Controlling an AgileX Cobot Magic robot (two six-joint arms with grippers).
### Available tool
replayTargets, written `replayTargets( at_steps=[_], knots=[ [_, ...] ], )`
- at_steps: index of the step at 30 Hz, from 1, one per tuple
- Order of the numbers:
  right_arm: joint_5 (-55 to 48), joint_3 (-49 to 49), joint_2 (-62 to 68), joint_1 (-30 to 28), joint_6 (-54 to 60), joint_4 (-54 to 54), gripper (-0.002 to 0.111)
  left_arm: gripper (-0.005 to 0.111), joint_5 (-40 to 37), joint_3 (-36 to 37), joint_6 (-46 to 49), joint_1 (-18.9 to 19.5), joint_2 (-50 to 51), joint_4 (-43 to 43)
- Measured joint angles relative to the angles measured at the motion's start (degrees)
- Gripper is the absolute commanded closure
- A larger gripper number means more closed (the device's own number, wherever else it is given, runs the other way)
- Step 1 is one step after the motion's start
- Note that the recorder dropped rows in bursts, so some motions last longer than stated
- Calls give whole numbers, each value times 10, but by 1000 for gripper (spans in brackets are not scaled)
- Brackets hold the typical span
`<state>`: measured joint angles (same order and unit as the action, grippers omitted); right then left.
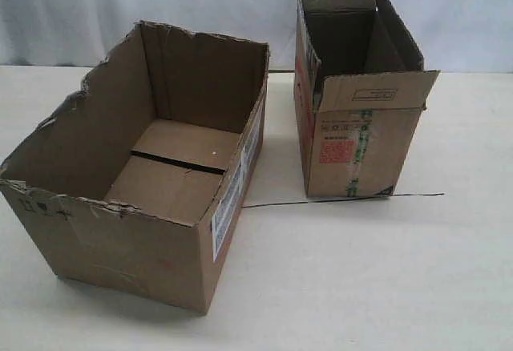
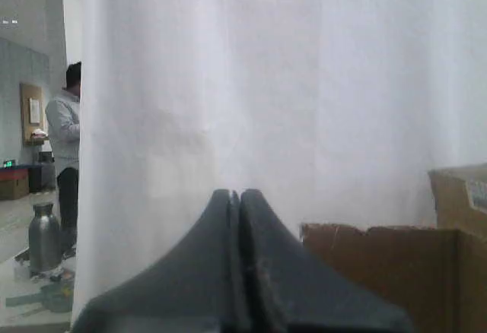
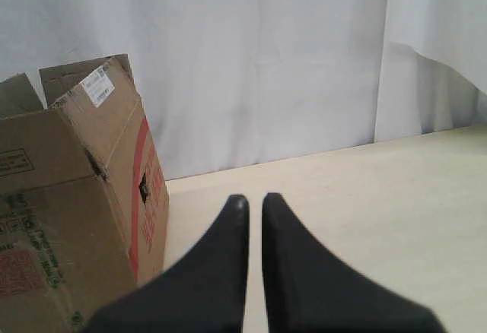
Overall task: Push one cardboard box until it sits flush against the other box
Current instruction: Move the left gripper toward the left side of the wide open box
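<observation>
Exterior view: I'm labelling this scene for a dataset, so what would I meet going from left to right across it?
Wide, torn-rimmed cardboard box → bare strip of table → the other box, taller and narrower, with flaps and red print.

The jaws of the left gripper (image 2: pixel 234 194) are pressed together. The jaws of the right gripper (image 3: pixel 255 198) are held close, a thin slit between them.
</observation>
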<state>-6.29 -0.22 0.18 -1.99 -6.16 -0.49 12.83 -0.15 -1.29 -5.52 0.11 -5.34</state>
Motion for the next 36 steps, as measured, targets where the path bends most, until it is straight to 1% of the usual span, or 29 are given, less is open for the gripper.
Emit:
replayTargets(
  at_steps=[3, 7, 9, 12, 14, 19, 21, 24, 27, 30, 32, 34, 36],
  knots=[
    [0, 0, 0, 0, 0, 0, 103, 107, 28, 0, -14, 0, 0, 0],
    [0, 0, 0, 0, 0, 0, 103, 107, 91, 0, -19, 0, 0, 0],
    [0, 0, 0, 0, 0, 0, 103, 107, 116, 0, -45, 0, 0, 0],
    [0, 0, 0, 0, 0, 0, 103, 107, 106, 0, -146, 0, 0, -1],
    [0, 0, 0, 0, 0, 0, 103, 107, 87, 0, -189, 0, 0, -1],
    [0, 0, 0, 0, 0, 0, 103, 107, 73, 0, -218, 0, 0, -1],
    [0, 0, 0, 0, 0, 0, 103, 107, 57, 0, -225, 0, 0, -7],
    [0, 0, 0, 0, 0, 0, 103, 107, 20, 0, -235, 0, 0, -42],
    [0, 0, 0, 0, 0, 0, 103, 107, 10, 0, -244, 0, 11, -71],
    [0, 0, 0, 0, 0, 0, 103, 107, 7, 0, -247, 0, 60, -97],
    [0, 0, 0, 0, 0, 0, 103, 107, 2, 0, -265, 0, 115, -128],
    [0, 0, 0, 0, 0, 0, 103, 107, 2, 0, -311, 0, 174, -187],
    [0, 0, 0, 0, 0, 0, 103, 107, 11, -3, -395, 0, 246, -292]
  ],
)
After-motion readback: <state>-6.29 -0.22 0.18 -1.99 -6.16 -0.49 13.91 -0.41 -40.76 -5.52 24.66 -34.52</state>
